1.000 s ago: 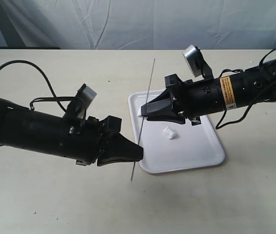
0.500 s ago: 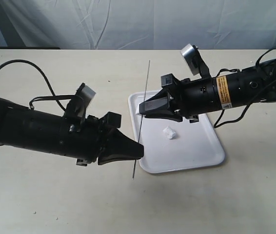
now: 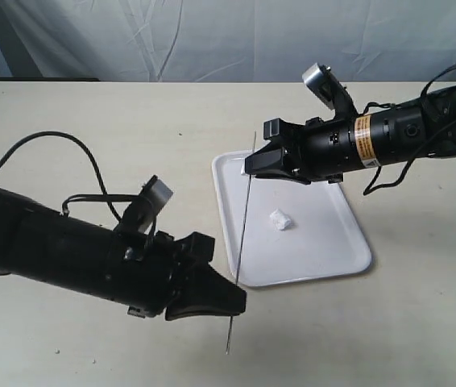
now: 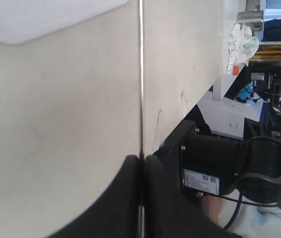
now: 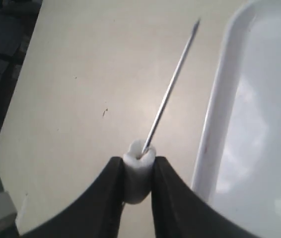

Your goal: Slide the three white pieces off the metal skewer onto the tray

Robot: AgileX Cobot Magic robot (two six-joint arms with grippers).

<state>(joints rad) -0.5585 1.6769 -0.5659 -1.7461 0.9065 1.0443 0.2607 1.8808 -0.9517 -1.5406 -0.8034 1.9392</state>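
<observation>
From outside, the left fingers [image 3: 212, 300] pinch the metal skewer [image 3: 242, 234] above the counter [image 3: 91, 121]; a loose white piece [image 3: 279, 219] lies on the tray [image 3: 333, 238]. The left wrist view shows them pressed onto the rod. In the right wrist view, the right fingers [image 5: 111, 191] clamp a threaded white piece [image 5: 138, 174] near the tray rim.

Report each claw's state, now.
Left claw: closed on the metal skewer.
Right claw: closed on a white piece that is threaded on the skewer.
</observation>
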